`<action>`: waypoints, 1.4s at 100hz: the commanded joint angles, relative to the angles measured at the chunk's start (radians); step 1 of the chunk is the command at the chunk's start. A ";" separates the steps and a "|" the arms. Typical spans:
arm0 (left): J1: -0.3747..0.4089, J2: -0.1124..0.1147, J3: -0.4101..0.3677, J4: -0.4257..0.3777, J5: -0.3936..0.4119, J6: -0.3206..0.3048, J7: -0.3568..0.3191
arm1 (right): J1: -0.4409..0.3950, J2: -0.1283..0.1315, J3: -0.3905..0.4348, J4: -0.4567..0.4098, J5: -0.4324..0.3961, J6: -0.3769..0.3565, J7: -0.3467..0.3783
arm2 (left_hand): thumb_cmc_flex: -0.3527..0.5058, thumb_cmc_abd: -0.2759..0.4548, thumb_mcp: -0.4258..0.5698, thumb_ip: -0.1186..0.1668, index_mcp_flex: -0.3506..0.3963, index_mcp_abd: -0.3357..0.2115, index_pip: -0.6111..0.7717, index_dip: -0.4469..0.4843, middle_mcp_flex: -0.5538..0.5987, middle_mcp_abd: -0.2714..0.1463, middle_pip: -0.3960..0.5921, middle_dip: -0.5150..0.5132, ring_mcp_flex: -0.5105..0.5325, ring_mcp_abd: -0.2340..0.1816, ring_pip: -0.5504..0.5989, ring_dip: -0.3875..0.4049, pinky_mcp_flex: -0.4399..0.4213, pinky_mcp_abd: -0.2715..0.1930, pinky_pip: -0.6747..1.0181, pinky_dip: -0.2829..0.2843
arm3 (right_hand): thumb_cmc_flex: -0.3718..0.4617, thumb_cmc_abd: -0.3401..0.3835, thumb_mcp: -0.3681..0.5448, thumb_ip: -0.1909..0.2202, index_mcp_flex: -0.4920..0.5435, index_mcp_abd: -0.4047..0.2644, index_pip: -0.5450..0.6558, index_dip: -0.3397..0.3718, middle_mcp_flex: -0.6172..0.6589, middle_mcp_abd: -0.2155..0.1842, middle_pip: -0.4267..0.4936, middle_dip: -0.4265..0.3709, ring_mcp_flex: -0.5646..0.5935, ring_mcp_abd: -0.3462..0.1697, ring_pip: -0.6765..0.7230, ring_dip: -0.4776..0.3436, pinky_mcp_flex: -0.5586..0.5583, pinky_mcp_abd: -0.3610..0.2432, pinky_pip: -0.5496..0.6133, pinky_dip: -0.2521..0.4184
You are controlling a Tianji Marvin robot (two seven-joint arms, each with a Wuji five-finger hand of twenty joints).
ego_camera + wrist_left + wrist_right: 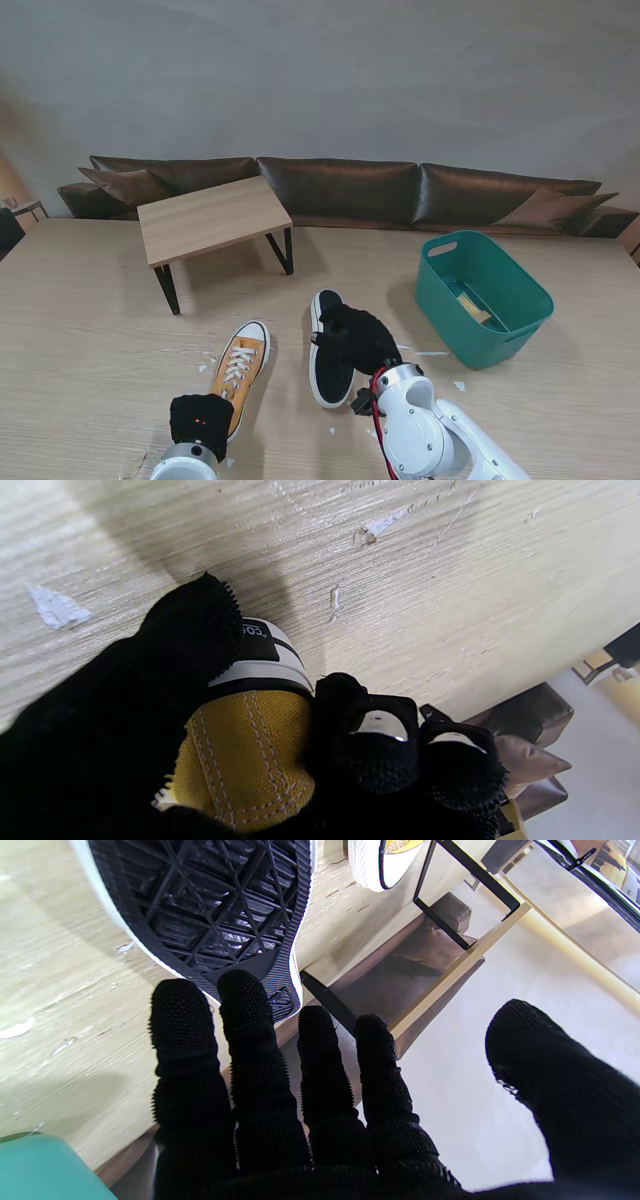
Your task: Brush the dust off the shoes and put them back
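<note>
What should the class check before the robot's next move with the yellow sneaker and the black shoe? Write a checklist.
1. Left hand grips yellow canvas sneaker by its heel: ok.
2. Right hand holds a brush: not ok; fingers spread, empty.
3. Right hand touches black white-soled shoe: cannot tell; fingertips beside its sole.
4. Brush in teal plastic basket: cannot tell; a pale object lies inside.
5. Shoes apart on light wooden table: ok.

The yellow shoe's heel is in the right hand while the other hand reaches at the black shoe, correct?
Not quite: the left hand grips the yellow shoe at its heel, as the left wrist view shows. The right hand is at the black shoe.
</note>
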 commanded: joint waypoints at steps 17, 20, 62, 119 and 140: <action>0.047 0.017 -0.048 -0.012 0.026 -0.069 0.040 | -0.001 -0.006 -0.004 0.003 0.003 -0.001 0.009 | 0.175 0.060 0.081 0.045 0.216 -0.020 0.195 -0.026 0.174 -0.137 0.063 0.004 0.033 -0.045 0.031 -0.033 0.039 0.027 0.044 -0.021 | -0.028 0.019 0.022 0.022 -0.011 0.007 0.012 -0.009 0.022 0.014 0.006 -0.016 0.027 0.010 0.013 0.005 -0.342 0.025 0.025 0.010; 0.052 0.019 -0.056 -0.015 0.030 -0.079 0.061 | -0.001 -0.006 -0.004 0.003 0.004 -0.002 0.009 | 0.176 0.060 0.082 0.045 0.219 -0.020 0.195 -0.027 0.175 -0.137 0.064 0.004 0.034 -0.045 0.031 -0.035 0.039 0.026 0.040 -0.022 | -0.028 0.019 0.022 0.022 -0.011 0.008 0.011 -0.009 0.022 0.015 0.006 -0.016 0.029 0.009 0.014 0.005 -0.342 0.024 0.026 0.010; 0.120 0.037 -0.183 -0.085 0.032 -0.220 0.280 | -0.001 -0.008 -0.002 0.007 0.010 -0.002 0.007 | 0.179 0.075 0.084 0.043 0.210 -0.009 0.200 -0.025 0.172 -0.134 0.065 0.006 0.033 -0.043 0.026 -0.046 0.038 0.026 0.026 -0.023 | -0.029 0.023 0.022 0.022 -0.008 0.008 0.011 -0.009 0.023 0.015 0.006 -0.016 0.029 0.011 0.013 0.005 -0.343 0.025 0.025 0.010; 0.115 0.037 -0.228 -0.092 -0.075 -0.231 0.432 | 0.009 -0.008 -0.007 0.012 0.012 -0.004 0.010 | 0.183 0.083 0.083 0.041 0.208 -0.003 0.199 -0.018 0.175 -0.131 0.068 0.003 0.034 -0.050 0.027 -0.057 0.063 0.050 -0.004 -0.027 | -0.029 0.025 0.021 0.022 -0.007 0.008 0.010 -0.009 0.024 0.017 0.005 -0.016 0.028 0.011 0.013 0.005 -0.342 0.026 0.027 0.010; 0.108 0.038 -0.261 -0.108 -0.092 -0.272 0.467 | 0.013 -0.009 -0.011 0.016 0.009 -0.007 0.008 | 0.185 0.087 0.079 0.041 0.205 0.003 0.199 -0.015 0.172 -0.128 0.066 0.002 0.034 -0.050 0.028 -0.060 0.061 0.053 -0.007 -0.026 | -0.028 0.026 0.021 0.022 -0.006 0.007 0.011 -0.009 0.024 0.017 0.005 -0.016 0.029 0.007 0.013 0.004 -0.342 0.024 0.027 0.010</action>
